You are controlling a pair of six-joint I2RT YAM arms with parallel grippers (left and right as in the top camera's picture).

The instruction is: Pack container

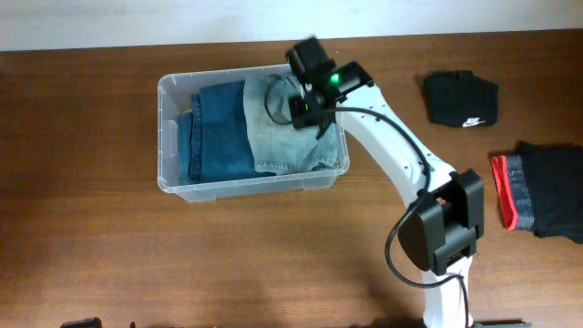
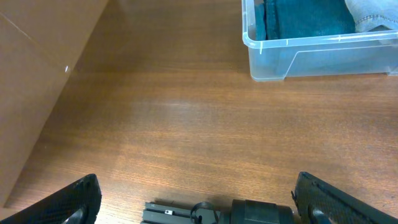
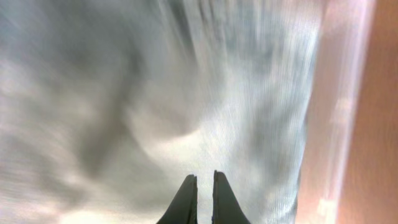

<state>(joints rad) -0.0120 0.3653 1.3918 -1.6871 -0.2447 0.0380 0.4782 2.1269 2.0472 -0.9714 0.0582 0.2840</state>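
Observation:
The clear plastic container (image 1: pixel 165 137) stands on the wooden table left of centre. It holds folded blue jeans (image 1: pixel 219 128) on the left and a light grey denim garment (image 1: pixel 290 141) on the right. My right gripper (image 1: pixel 307 102) is above the container over the grey denim. In the right wrist view its fingers (image 3: pixel 203 178) are shut to a thin slit just above the blurred grey denim (image 3: pixel 186 93). My left gripper (image 2: pixel 196 182) is open and empty over bare table, with the container's corner (image 2: pixel 267 62) ahead of it.
A folded black garment with a white logo (image 1: pixel 462 98) lies at the back right. A dark garment with a red and grey waistband (image 1: pixel 547 191) lies at the right edge. The right arm's base (image 1: pixel 414 326) stands at the front right.

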